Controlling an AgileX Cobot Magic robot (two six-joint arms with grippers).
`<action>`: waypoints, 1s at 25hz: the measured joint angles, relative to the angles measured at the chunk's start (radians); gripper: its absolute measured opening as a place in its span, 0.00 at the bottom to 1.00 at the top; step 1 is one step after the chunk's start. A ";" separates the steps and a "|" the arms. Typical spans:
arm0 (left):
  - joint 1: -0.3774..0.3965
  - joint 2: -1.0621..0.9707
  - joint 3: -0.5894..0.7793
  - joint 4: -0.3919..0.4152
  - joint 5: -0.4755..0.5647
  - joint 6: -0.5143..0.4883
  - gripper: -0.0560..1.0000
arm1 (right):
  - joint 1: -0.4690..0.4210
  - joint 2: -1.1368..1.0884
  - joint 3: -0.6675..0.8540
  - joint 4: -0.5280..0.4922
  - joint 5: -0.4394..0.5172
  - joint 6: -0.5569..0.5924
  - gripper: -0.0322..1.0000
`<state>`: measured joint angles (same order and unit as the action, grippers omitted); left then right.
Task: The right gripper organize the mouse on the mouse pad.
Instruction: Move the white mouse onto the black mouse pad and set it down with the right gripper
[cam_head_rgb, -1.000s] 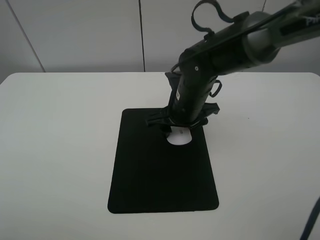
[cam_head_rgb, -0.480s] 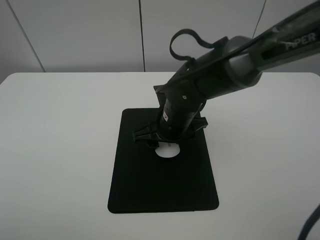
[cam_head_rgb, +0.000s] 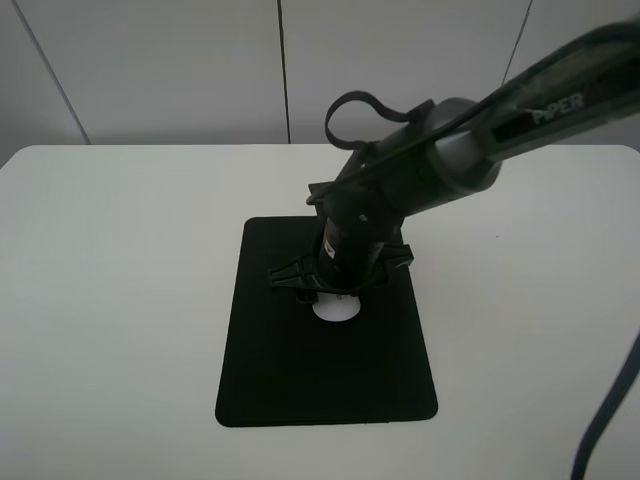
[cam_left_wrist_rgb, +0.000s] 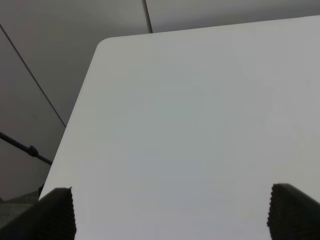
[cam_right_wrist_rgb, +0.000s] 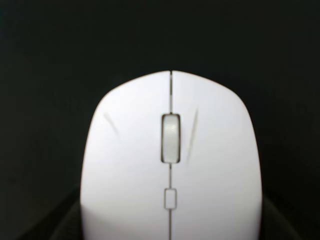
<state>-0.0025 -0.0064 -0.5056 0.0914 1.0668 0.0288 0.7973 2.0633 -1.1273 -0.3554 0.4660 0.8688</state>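
The white mouse (cam_head_rgb: 337, 309) lies on the black mouse pad (cam_head_rgb: 300, 370), a little above its middle. My right gripper (cam_head_rgb: 338, 296) stands straight over the mouse and hides most of it. Its jaws are closed on the mouse's sides. In the right wrist view the mouse (cam_right_wrist_rgb: 170, 170) fills the frame with its grey scroll wheel up, and the mouse pad (cam_right_wrist_rgb: 50, 50) is all around it. My left gripper (cam_left_wrist_rgb: 170, 212) is open and empty over bare table; it is out of the exterior high view.
The mouse pad lies in the middle of a white table (cam_head_rgb: 120, 250) with a grey wall behind it. The right arm (cam_head_rgb: 470, 150) reaches in from the upper right. A cable hangs at the lower right corner (cam_head_rgb: 605, 420).
My right gripper has moved down and to the left over the pad, carrying the mouse with it from near the pad's far edge toward its middle. It slowed in the last half second.
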 joint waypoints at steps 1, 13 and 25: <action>0.000 0.000 0.000 0.000 0.000 0.000 0.80 | 0.000 0.000 0.000 -0.003 -0.006 0.001 0.62; 0.000 0.000 0.000 0.000 0.000 0.000 0.80 | 0.000 0.017 0.000 -0.003 -0.026 0.011 0.62; 0.000 0.000 0.000 0.000 0.000 0.000 0.80 | 0.000 0.021 0.000 -0.005 -0.027 0.011 0.62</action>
<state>-0.0025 -0.0064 -0.5056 0.0914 1.0668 0.0288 0.7973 2.0840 -1.1273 -0.3600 0.4388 0.8795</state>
